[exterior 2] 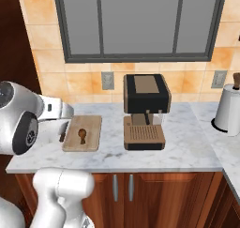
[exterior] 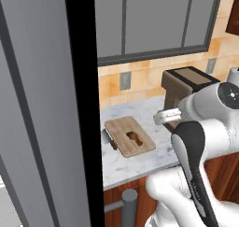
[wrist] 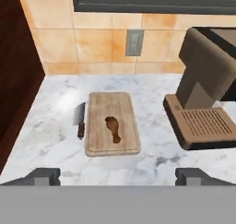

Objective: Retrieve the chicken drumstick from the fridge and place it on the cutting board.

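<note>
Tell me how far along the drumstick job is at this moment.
It looks essentially done: the chicken drumstick lies flat on the cutting board, beside a knife on the marble counter. Nothing is in hand: the end effector hangs back from the board, fingertips wide apart and empty. The grey fridge door looks open in the left base view, so at most closing it remains.

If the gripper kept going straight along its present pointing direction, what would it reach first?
Probably the flat light-brown wooden cutting board bearing the small reddish-brown chicken drumstick; the open gripper aims down at it, though depth is unclear.
</note>
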Motion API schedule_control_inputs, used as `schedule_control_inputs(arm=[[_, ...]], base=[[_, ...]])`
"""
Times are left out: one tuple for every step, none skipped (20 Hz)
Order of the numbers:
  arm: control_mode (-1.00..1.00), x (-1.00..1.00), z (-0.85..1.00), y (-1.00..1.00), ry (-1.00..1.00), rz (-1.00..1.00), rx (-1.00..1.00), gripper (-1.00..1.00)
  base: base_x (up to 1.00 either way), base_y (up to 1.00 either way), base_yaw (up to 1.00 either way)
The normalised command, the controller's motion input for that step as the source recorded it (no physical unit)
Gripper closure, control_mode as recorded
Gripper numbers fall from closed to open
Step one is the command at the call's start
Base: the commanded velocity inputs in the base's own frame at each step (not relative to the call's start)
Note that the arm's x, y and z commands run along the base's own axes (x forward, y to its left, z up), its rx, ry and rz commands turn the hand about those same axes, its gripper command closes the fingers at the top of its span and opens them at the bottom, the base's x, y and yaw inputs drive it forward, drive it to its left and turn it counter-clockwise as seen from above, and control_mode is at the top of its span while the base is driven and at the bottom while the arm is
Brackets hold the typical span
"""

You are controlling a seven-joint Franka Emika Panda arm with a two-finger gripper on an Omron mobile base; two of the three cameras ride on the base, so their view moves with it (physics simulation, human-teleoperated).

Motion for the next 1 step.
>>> schedule_control_inputs(arm=[[-1.0,0.0,0.0,0.0,0.0,0.0,0.02,-1.0]], base=[[0.0,0.0,0.0]])
